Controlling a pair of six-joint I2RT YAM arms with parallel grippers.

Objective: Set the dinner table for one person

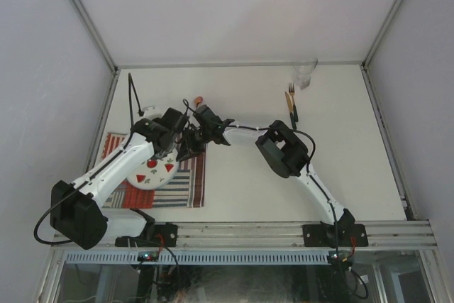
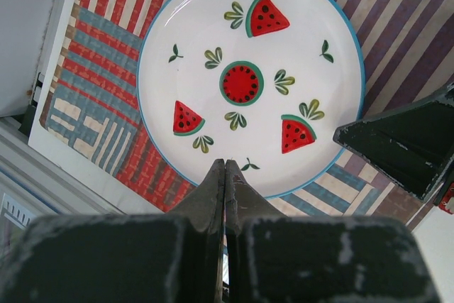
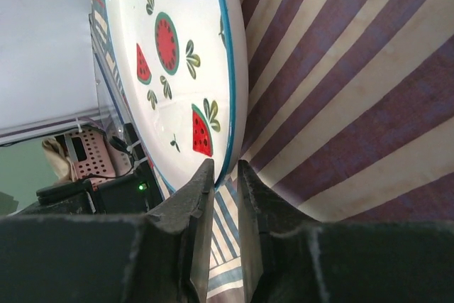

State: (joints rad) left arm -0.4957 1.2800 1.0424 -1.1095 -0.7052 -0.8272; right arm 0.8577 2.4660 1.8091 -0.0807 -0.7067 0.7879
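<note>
- Pressed together with nothing between them, the two dark fingers of the left gripper (image 2: pixel 225 166) fill the bottom of the left wrist view. Their tips hang over the lower rim of a round plate (image 2: pixel 298 54).
- The plate is white with a thin blue rim line and is painted with red watermelon slices and small green leaves. It lies flat on a red, white and blue striped placemat (image 2: pixel 92 83).
- At the bottom of the right wrist view, the right gripper (image 3: pixel 223 168) holds its jaws a narrow way apart, and the plate's edge runs down into the gap at their tips. Whether the pads press on that rim cannot be told.
- One dark finger (image 2: pixel 404 140) of that gripper enters the left wrist view from the right edge, just beside the plate's right rim.
- The table (image 1: pixel 248 97), plain off-white and edged by aluminium rails, fills the middle of the top view. The placemat sits at its lower left, near the front rail, and the left arm covers much of the plate there.
- In the upper right of the table, a clear glass (image 1: pixel 305 74) stands by the far edge.
- Just below the glass lies a fork (image 1: pixel 290 90), with a slim dark piece beside it that is too small to name.
- A small reddish-brown thing (image 1: pixel 198 99) lies on the bare table above the two grippers.
</note>
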